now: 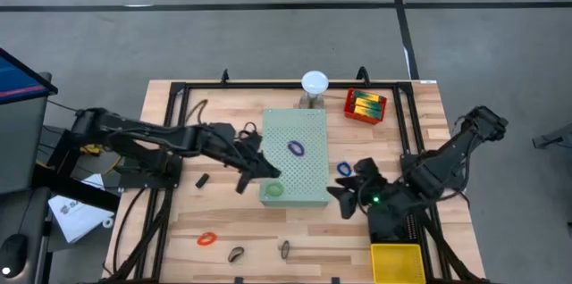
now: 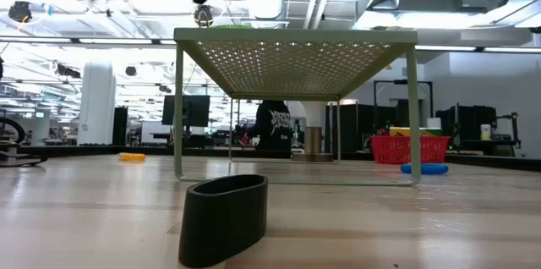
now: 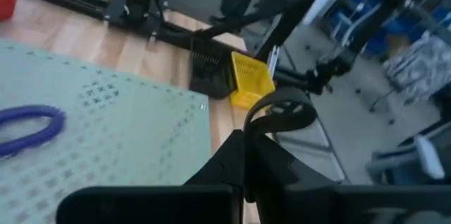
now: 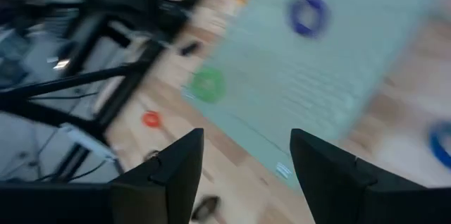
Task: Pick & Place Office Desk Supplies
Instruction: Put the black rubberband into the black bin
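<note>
Left claw (image 1: 271,170) is closed on a black band loop (image 3: 280,110), above the perforated board (image 1: 308,132) just beside the green loop (image 1: 273,190). Right claw (image 1: 347,196) gapes empty over the counter (image 1: 161,235), blue loop (image 1: 344,169) near; purple loop (image 1: 296,148) on the board.

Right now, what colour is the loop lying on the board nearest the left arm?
Green: the loop shows best in the high view, at the board's corner.

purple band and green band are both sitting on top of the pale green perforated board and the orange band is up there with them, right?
Not quite. The purple band and green band do lie on the perforated board, but the orange band lies on the wooden table, off the board near the front edge. The high view shows it.
</note>
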